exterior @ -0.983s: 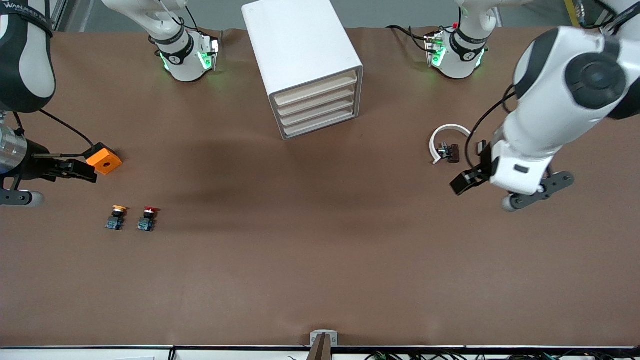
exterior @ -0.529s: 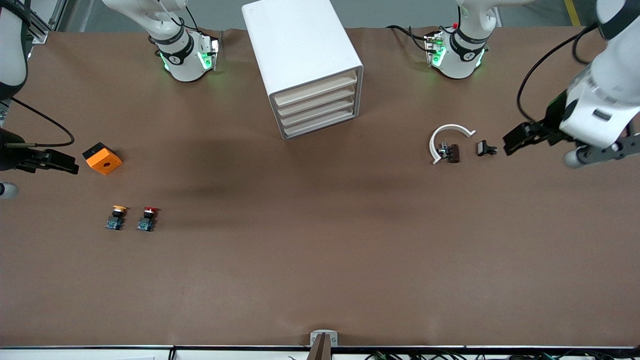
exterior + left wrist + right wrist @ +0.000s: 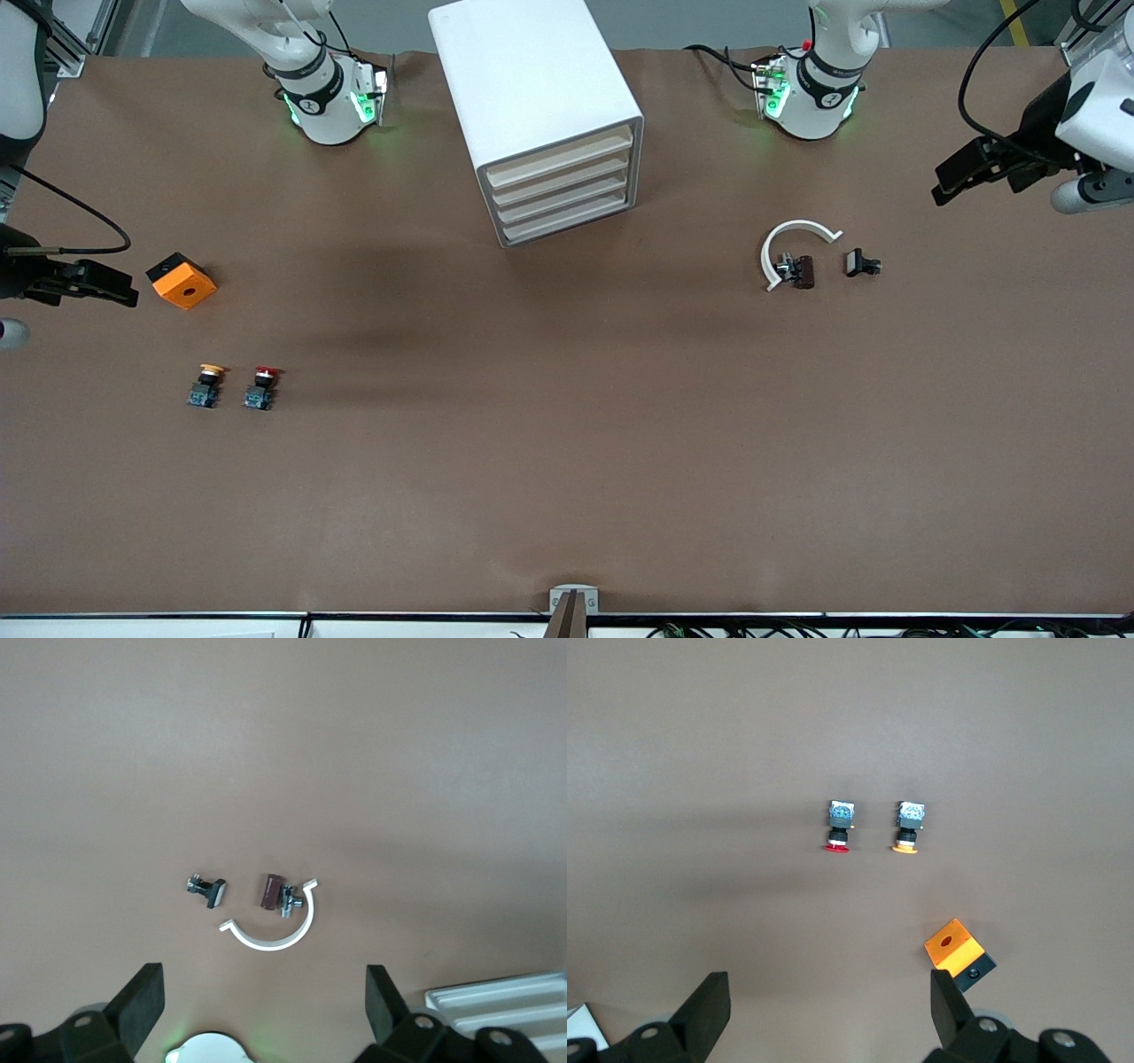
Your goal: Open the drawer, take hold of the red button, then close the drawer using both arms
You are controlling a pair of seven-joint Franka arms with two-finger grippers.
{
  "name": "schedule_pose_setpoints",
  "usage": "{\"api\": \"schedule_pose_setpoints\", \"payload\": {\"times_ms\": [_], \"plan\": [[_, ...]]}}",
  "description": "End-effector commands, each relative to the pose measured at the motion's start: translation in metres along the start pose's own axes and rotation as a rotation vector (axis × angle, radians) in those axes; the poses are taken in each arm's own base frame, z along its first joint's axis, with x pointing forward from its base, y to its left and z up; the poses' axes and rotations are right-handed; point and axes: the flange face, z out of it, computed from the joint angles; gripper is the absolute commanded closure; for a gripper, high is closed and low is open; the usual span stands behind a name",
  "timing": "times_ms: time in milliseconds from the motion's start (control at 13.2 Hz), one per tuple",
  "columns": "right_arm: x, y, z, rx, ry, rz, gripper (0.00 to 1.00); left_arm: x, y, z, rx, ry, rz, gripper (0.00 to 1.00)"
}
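You see the cabinet (image 3: 536, 115) between the two arm bases, all four drawers pushed in, the drawer (image 3: 560, 157) among them. The red button (image 3: 262, 388) lies on the table toward the right arm's end, just beside the yellow-capped button (image 3: 205, 386), nearer the front camera than the orange cube (image 3: 182, 281). Your right gripper (image 3: 113, 290) hangs beside that cube, fingers spread wide and empty. Your left gripper (image 3: 952, 184) hovers at the left arm's end, also wide and empty.
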Motion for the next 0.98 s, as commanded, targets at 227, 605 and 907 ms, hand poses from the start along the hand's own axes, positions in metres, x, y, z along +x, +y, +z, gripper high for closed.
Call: {"api": "schedule_pose_setpoints", "payload": {"times_ms": [227,605,907], "plan": [[-0.024,0.012,-0.032,-0.014,-0.036,0.020,0.00,-0.018,-0.012,-0.002,0.020,0.011,0.027,0.00],[-0.055,0.073,-0.057,0.143,-0.006,0.127,0.00,-0.022,-0.015,0.009,0.040,-0.001,0.021,0.00],[-0.062,0.056,-0.057,0.135,-0.026,0.110,0.00,-0.025,-0.021,0.013,0.037,0.018,0.010,0.00]]}}
